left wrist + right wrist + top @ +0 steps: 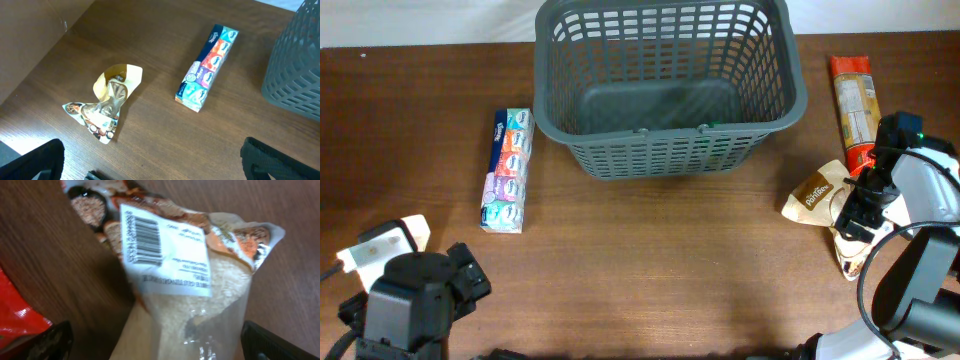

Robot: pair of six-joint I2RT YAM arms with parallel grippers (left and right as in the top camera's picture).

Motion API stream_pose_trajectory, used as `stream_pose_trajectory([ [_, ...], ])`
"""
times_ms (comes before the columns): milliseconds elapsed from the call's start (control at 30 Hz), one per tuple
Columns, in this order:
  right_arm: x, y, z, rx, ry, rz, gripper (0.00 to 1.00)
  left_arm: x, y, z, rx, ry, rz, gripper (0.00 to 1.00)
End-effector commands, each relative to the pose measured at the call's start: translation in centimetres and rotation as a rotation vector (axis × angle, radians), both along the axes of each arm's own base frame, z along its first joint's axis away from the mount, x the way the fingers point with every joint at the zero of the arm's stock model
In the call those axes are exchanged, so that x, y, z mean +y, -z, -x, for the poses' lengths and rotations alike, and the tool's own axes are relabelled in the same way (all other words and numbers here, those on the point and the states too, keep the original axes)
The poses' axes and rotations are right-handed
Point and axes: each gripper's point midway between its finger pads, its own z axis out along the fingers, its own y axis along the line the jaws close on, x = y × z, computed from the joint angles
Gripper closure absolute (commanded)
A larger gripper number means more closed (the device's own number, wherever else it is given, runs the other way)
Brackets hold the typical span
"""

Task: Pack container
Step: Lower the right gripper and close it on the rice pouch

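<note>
Left gripper (470,280) open, well apart from the container (665,90) beyond it

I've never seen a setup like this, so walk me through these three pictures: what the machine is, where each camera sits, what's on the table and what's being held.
It is a robot with two arms at a brown table. One picture looks down from above; the other two come from cameras on the wrists, looking out between each gripper's fingers.

On the table: a large grey basket, empty; a pack of tissues; a crumpled snack bag beside the left arm; a red packet and a crumpled cream wrapper on the right.

The left gripper and the right gripper are both open. Neither holds anything; the right one hovers over the cream wrapper.
</note>
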Motion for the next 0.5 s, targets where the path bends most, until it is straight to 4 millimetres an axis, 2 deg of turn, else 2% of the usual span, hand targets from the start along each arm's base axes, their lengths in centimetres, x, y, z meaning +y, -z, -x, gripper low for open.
stream_pose_trajectory([
  [0, 0.28, 0.43, 0.09, 0.002, -0.004, -0.021, 0.01, 0.00, 0.21, -0.03, 0.005, -0.009, 0.006, 0.01],
  [167, 0.34, 0.46, 0.15, 0.004, -0.001, -0.024, 0.01, 0.00, 0.21, -0.03, 0.005, -0.009, 0.006, 0.00],
  [300, 0.69, 0.44, 0.98, 0.027, 0.104, -0.032, 0.01, 0.00, 0.21, -0.03, 0.005, -0.009, 0.006, 0.00],
  [467, 0.76, 0.46, 1.03, 0.025, 0.139, -0.034, 0.01, 0.00, 0.21, -0.03, 0.005, -0.009, 0.006, 0.00],
])
